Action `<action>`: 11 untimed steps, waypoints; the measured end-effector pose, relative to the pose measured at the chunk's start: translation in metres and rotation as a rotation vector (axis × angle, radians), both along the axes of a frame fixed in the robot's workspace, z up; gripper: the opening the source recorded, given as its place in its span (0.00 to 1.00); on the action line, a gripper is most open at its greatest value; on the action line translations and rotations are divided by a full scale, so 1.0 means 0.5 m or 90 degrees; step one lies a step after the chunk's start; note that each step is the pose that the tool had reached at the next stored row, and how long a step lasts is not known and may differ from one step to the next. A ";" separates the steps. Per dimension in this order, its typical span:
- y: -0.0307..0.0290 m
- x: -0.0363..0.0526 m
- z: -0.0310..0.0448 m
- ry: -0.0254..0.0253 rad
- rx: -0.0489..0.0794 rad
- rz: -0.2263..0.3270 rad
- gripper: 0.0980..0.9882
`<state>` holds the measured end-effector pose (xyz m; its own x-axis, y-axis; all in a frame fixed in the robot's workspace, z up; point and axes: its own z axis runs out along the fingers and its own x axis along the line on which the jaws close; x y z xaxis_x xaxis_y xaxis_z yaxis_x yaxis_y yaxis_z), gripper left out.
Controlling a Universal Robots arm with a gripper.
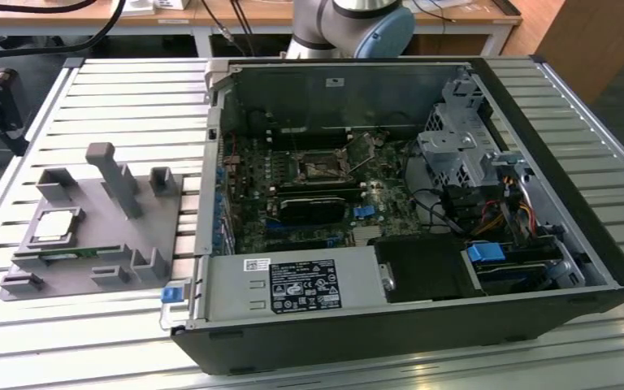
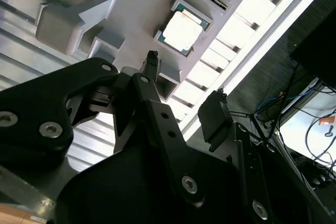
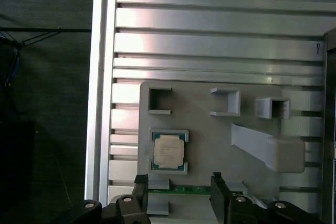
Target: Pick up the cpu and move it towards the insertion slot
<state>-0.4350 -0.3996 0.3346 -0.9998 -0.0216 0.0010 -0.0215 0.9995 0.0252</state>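
Chip (image 1: 54, 227): flat in a square pocket of the grey holder (image 1: 106, 236), lower left of the exterior view, on the slatted table (image 1: 127, 97).
Socket (image 1: 321, 169): inside the open computer case (image 1: 399, 341), near the centre of the exterior view, well apart from the chip.
Gripper (image 3: 178, 181): jaws spread wide, grasping nothing, poised above the holder.
Chip against jaws: in both wrist views just beyond the fingertips, roughly in line with the gap, untouched; square, so no long axis to match.
Stage: judged as lining up for the grasp, pick-up not yet made.
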 end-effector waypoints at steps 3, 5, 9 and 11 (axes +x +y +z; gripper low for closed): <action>0.000 0.000 -0.002 0.0000 0.000 0.000 0.55; 0.000 -0.001 -0.003 0.0001 0.000 0.000 0.55; 0.000 -0.002 -0.006 0.0000 0.000 0.000 0.55; 0.000 -0.002 -0.007 0.0000 0.000 0.000 0.55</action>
